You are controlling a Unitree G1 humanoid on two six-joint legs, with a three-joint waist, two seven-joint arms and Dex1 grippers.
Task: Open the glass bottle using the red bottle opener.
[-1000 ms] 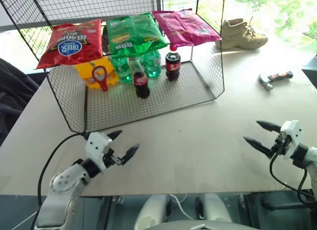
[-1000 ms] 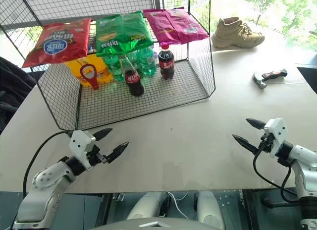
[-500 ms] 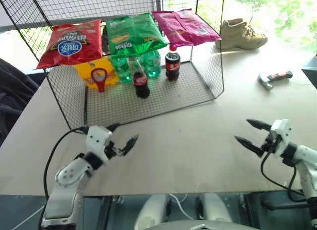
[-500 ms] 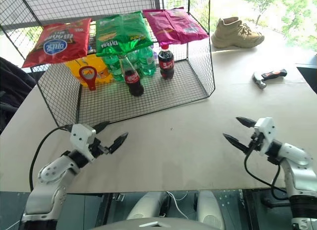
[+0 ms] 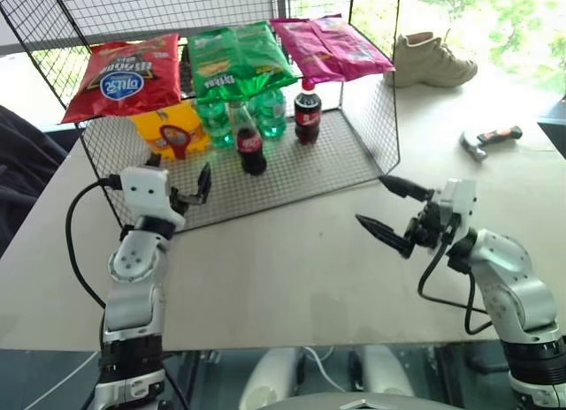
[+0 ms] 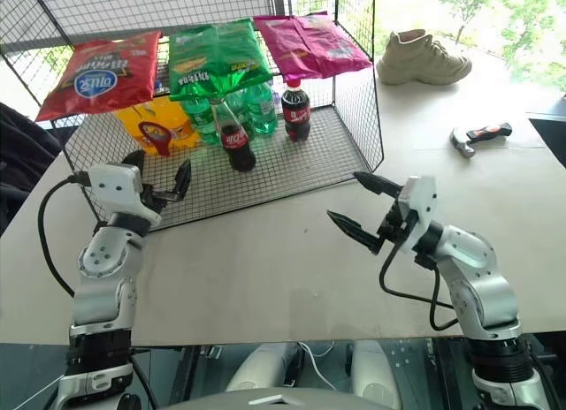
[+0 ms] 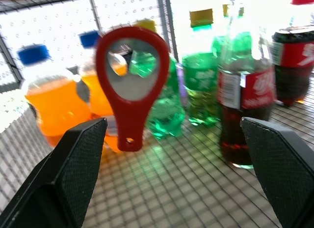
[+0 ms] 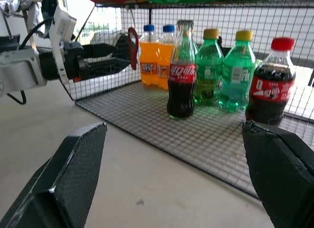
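Nearest you, the right gripper (image 5: 396, 213) hangs over the bare table (image 5: 292, 260), fingers spread wide and empty, aimed toward the wire rack (image 5: 265, 176). To its left, the left gripper (image 5: 181, 182) sits at the rack's front edge, also spread wide, holding nothing. Just beyond its fingertips you have the red bottle opener (image 7: 131, 80), hanging loop-up in front of the orange drink bottles (image 7: 54, 98). The glass bottle (image 5: 250, 141) stands upright on the rack floor, right of the opener and apart from it. Behind it: green bottles (image 8: 225, 71) and, further right, a plastic cola bottle (image 5: 308, 114). Snack bags (image 5: 239, 61) lie on the rack's top. Farther right on the table: a hammer-like tool (image 5: 491, 140) and a tan shoe (image 5: 433, 61).
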